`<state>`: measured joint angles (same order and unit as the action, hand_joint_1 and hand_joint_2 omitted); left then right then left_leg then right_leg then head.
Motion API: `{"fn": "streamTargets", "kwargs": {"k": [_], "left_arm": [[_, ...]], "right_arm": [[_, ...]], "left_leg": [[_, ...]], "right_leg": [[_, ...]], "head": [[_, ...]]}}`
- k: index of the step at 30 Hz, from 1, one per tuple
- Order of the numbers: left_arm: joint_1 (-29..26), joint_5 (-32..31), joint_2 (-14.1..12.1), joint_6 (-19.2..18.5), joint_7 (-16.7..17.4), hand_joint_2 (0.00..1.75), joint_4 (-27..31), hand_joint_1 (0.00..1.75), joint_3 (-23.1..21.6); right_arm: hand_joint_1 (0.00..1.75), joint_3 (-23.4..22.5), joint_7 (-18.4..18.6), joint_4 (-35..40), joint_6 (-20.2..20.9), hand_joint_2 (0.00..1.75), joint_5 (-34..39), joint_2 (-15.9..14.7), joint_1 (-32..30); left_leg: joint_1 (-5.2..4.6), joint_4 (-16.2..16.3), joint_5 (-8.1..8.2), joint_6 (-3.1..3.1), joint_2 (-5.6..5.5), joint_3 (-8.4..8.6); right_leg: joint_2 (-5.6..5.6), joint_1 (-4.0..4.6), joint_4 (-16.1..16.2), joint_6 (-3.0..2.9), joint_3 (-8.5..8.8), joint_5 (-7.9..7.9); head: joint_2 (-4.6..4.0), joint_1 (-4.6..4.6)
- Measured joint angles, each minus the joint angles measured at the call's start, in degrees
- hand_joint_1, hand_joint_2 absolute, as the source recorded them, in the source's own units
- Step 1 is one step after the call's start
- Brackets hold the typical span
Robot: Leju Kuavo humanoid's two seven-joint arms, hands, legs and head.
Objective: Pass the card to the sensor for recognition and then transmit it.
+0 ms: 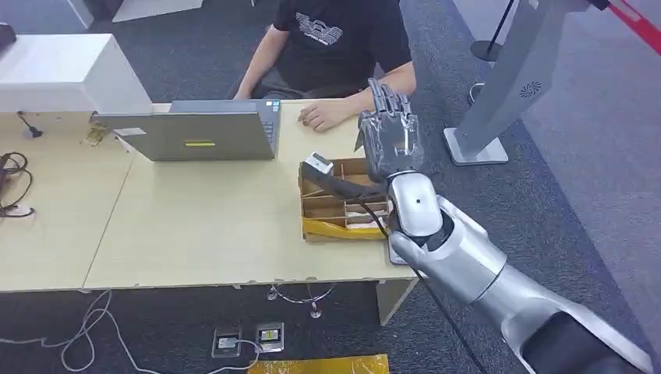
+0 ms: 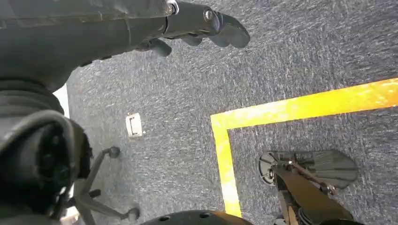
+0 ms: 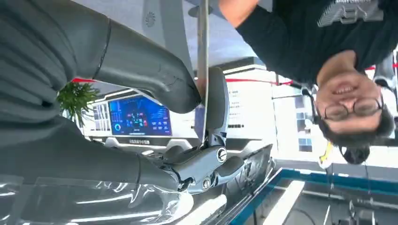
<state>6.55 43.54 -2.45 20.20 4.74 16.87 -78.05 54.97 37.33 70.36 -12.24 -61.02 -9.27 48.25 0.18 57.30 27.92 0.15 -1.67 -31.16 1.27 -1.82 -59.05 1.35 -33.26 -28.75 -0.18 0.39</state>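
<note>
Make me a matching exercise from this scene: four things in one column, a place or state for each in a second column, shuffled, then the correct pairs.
Things:
1. card
2. laptop
3. cardboard box
4. left robot hand

Places or states:
A. hangs over grey carpet, holding nothing
B. lid up, in front of the seated person
C. pinched in the raised right robot hand
D. on the table's right part, split into compartments

Pairs: 1-C, 2-B, 3-D, 4-A

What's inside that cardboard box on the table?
The cardboard box has dividers, something white in one compartment and yellow wrapping along its near edge. The right hand and its forearm cover the box's right side.
</note>
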Motion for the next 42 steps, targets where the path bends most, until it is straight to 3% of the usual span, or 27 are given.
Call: {"fn": "streamTargets", "kwargs": {"k": [10,21,33,34,35,37,38,42], "left_arm": [[0.0,-1.9,0.0,-2.3,0.8,0.0,-0.1,0.0,-0.2],[0.0,-1.2,0.0,-1.2,0.5,0.0,-0.2,0.0,-0.2],[0.0,-0.5,0.0,-1.5,1.6,0.0,-0.3,0.0,-0.2],[0.0,-0.5,0.0,-1.5,1.6,0.0,-0.3,0.0,-0.2],[0.0,-0.5,0.0,-1.5,1.6,0.0,-0.3,0.0,-0.2],[0.0,-0.5,0.0,-1.5,1.6,0.0,-0.3,0.0,-0.2],[0.0,-0.5,0.0,-1.5,1.6,0.0,-0.3,0.0,-0.2],[0.0,-0.5,0.0,-1.4,1.6,0.0,-0.3,0.0,-0.2]], "right_arm": [[1.75,-0.9,1.0,2.4,-3.9,1.75,2.6,-2.2,-0.1],[1.75,-0.9,2.6,3.4,-3.4,1.75,4.4,-5.3,-0.3],[1.75,-0.7,2.5,3.5,-5.7,1.75,4.8,-6.1,-0.3],[0.24,-0.7,2.5,3.5,-5.7,1.75,4.8,-6.1,-0.3],[0.0,-0.7,2.5,3.5,-5.7,1.75,4.8,-6.1,-0.3],[0.0,-0.7,2.6,3.5,-6.2,1.75,4.6,-6.1,-0.3],[0.0,-0.7,2.6,3.5,-6.7,0.0,4.2,-6.1,-0.3],[0.0,-0.5,2.6,3.3,-6.9,0.0,3.9,-6.3,-0.2]], "left_leg": [[0.0,0.0,0.0,0.0,0.0,0.0],[0.0,0.0,0.01,0.0,0.01,-0.01],[0.0,0.0,0.01,0.0,0.0,-0.03],[0.0,0.0,0.0,0.0,0.0,-0.02],[0.0,0.0,0.01,0.0,0.0,-0.03],[0.0,0.0,0.01,0.0,0.0,-0.03],[0.0,0.0,0.01,0.0,0.0,-0.03],[0.0,0.0,0.01,0.0,0.0,-0.03]], "right_leg": [[0.01,0.0,0.0,0.0,-0.01,0.0],[0.01,0.0,0.0,0.0,-0.01,0.0],[0.0,0.0,0.0,0.0,-0.01,0.0],[0.0,0.0,0.0,0.0,-0.01,0.0],[0.0,0.0,0.0,0.0,-0.01,0.0],[0.0,0.0,0.0,0.0,-0.01,0.0],[0.0,0.0,0.0,0.0,-0.01,0.0],[0.0,0.0,0.0,0.0,-0.01,0.0]], "head": [[0.0,0.0],[0.0,0.0],[0.0,0.0],[0.0,0.0],[0.0,0.0],[0.0,0.0],[0.0,0.0],[0.0,0.0]]}}
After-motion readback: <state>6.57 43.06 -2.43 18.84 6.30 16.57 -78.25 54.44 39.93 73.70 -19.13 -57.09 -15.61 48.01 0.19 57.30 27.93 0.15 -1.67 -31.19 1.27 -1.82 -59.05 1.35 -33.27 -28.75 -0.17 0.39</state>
